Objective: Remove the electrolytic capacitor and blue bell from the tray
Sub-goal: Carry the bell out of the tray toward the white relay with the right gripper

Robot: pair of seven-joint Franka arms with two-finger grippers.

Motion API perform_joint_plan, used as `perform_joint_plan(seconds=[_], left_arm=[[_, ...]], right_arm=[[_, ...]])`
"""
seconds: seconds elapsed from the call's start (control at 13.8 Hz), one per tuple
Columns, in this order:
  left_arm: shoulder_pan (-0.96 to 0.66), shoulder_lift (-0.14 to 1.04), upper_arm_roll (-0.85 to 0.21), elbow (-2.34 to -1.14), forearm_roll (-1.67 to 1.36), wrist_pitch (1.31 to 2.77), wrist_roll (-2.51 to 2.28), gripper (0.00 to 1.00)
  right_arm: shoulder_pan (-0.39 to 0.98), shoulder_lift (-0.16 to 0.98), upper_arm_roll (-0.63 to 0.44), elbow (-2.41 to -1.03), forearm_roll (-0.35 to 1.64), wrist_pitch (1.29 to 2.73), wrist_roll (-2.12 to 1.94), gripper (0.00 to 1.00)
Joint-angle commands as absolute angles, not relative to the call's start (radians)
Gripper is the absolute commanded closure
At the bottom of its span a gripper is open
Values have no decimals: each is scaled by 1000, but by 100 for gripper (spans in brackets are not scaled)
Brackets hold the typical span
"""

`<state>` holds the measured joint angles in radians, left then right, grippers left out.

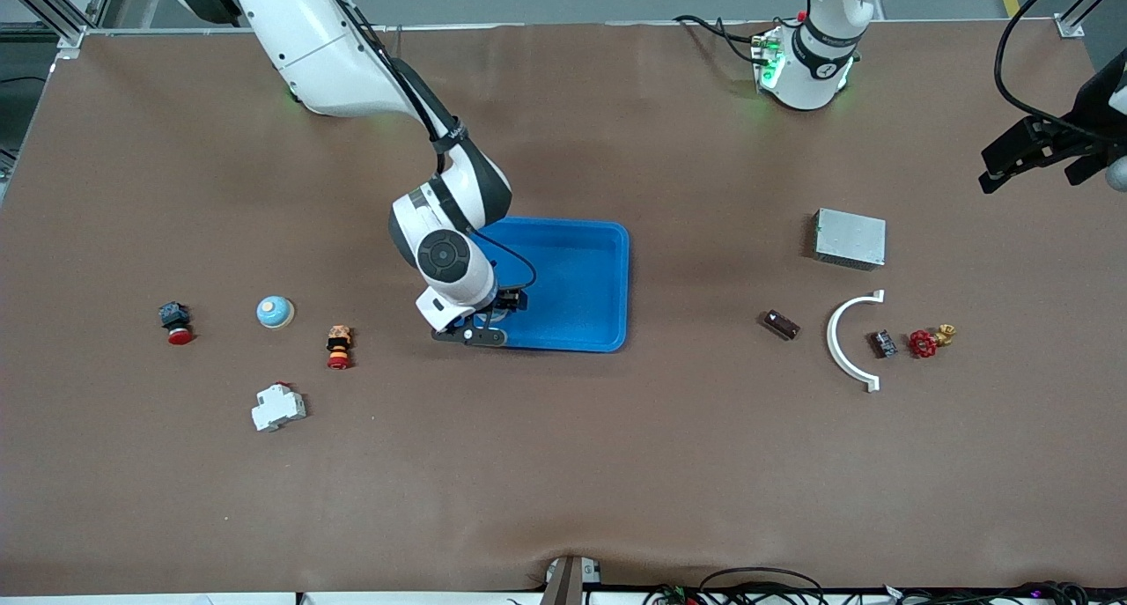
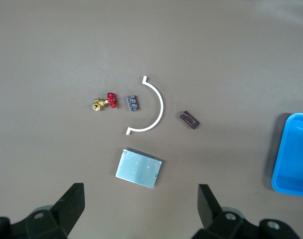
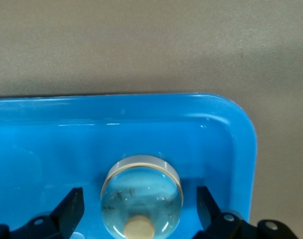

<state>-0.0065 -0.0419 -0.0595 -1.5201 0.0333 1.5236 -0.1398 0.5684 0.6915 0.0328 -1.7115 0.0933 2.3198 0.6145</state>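
A glossy pale-blue bell [image 3: 141,199] with a cream knob sits inside the blue tray [image 3: 141,102], in the corner nearest the front camera toward the right arm's end. My right gripper [image 3: 140,209] stands open around it, a gap showing on each side. In the front view the right gripper [image 1: 480,325] hides that bell at the tray [image 1: 616,235]. A second bell [image 1: 276,312] rests on the table. The brown capacitor [image 1: 781,324] lies on the table toward the left arm's end. My left gripper [image 1: 1026,160] waits high and open; its wrist view shows the capacitor [image 2: 189,120] below the left gripper [image 2: 141,199].
Near the capacitor lie a silver metal box [image 1: 849,238], a white curved piece [image 1: 847,341], a small black module [image 1: 883,343] and a red-handled brass valve [image 1: 926,341]. Toward the right arm's end are a red push button [image 1: 176,323], an orange-and-red part [image 1: 339,345] and a white breaker [image 1: 278,407].
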Motion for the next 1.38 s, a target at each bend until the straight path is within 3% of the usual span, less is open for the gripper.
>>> perform_joint_plan(seconds=[0.0,0.07,0.36,0.44,0.51,0.73,0.94,1.31], left_arm=[[0,-66,-61,-1529,8,1516,-129,0],[0,-66,-60,-1529,8,1516,-129,0],[0,-72,-60,-1529,8,1514,-129,0],[0,-77,-58,-1529,8,1514,-127,0],[0,-75,-58,-1528,6,1516,-127,0],[-2,-72,-61,-1529,6,1516,-126,0],[-2,-78,-64,-1528,6,1494,-124,0],[-9,-78,-66,-1528,5,1494,-120,0]], right_arm=[[581,704,23,-1692,89,2322,612,0],[581,704,23,-1692,90,2321,612,0],[580,704,23,-1692,91,2321,612,71],[580,704,25,-1692,91,2319,612,85],[580,703,25,-1692,91,2318,612,90],[580,680,25,-1690,91,2299,612,90],[563,600,18,-1687,89,2177,588,90],[408,491,15,-1651,84,2021,292,90]])
